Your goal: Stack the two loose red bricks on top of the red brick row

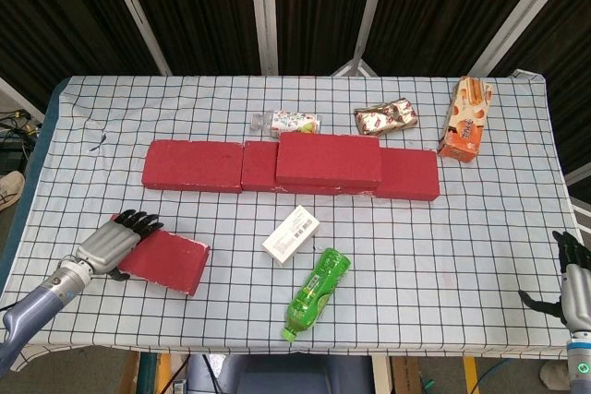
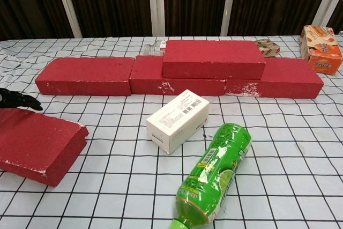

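The left hand (image 1: 109,244) grasps the loose red rectangular brick (image 1: 163,262), its black fingers (image 1: 138,221) over the brick's far-left edge; right hand (image 1: 574,276) released.

One red brick (image 1: 328,158) lies stacked on the red brick row (image 1: 194,166); the other loose brick (image 1: 166,261) lies flat near the table's front-left edge.

Open checked cloth runs from the loose red brick (image 1: 164,260) toward twelve o'clock, up to the red brick row (image 1: 194,166); white barcode carton (image 1: 292,234) and green plastic bottle (image 1: 316,292) crowd three o'clock.
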You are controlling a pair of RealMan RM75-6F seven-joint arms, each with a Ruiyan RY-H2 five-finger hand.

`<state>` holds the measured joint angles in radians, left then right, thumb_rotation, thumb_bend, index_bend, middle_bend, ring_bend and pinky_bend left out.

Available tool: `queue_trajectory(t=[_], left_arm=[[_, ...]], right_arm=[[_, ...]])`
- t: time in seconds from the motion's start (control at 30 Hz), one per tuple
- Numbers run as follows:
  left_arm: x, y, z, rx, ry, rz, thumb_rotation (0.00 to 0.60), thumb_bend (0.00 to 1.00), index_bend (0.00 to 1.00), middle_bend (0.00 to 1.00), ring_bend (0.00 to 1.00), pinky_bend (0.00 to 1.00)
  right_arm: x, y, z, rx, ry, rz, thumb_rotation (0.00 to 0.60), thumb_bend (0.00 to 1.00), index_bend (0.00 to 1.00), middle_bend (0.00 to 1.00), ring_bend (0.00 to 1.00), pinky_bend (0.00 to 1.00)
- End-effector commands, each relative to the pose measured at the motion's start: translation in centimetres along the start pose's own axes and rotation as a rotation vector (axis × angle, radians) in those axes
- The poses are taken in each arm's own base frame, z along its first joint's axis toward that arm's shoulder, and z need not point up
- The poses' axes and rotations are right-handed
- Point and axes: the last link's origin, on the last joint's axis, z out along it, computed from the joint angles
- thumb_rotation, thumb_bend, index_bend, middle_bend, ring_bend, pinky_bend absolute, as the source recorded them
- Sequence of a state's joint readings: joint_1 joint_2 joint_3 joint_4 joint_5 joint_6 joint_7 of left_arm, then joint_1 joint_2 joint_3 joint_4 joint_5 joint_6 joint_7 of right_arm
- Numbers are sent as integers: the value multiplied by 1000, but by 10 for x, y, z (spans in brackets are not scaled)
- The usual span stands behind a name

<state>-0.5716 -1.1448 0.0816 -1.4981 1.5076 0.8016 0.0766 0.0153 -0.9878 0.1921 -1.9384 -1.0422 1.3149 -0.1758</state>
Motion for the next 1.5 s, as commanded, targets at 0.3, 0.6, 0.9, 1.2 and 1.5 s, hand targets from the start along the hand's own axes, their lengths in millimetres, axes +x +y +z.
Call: queue_trajectory(t=[0.3,0.6,0.9,1.2,1.5], left_arm=[[2,5,3,5,11,27,600,146,91,181,118,250],[15,4,5,25,47,30,600,215,205,310,197,272],[82,8,-5,-11,162,-59,600,215,213,307,211,273],[172,-10,18,61,229,-83,600,216,215,296,211,272],[190,-9,64,110,226,-71,600,215,217,282,210,268]], right_arm=[[2,2,0,-10,7,12,600,211,0,0,0,0],[3,3,-1,-11,10,20,600,212,0,0,0,0],[3,4,0,-22,8,22,600,211,0,0,0,0],[2,0,5,6,18,11,600,211,0,0,0,0],[8,-6,1,270,111,-55,600,211,0,0,0,0]])
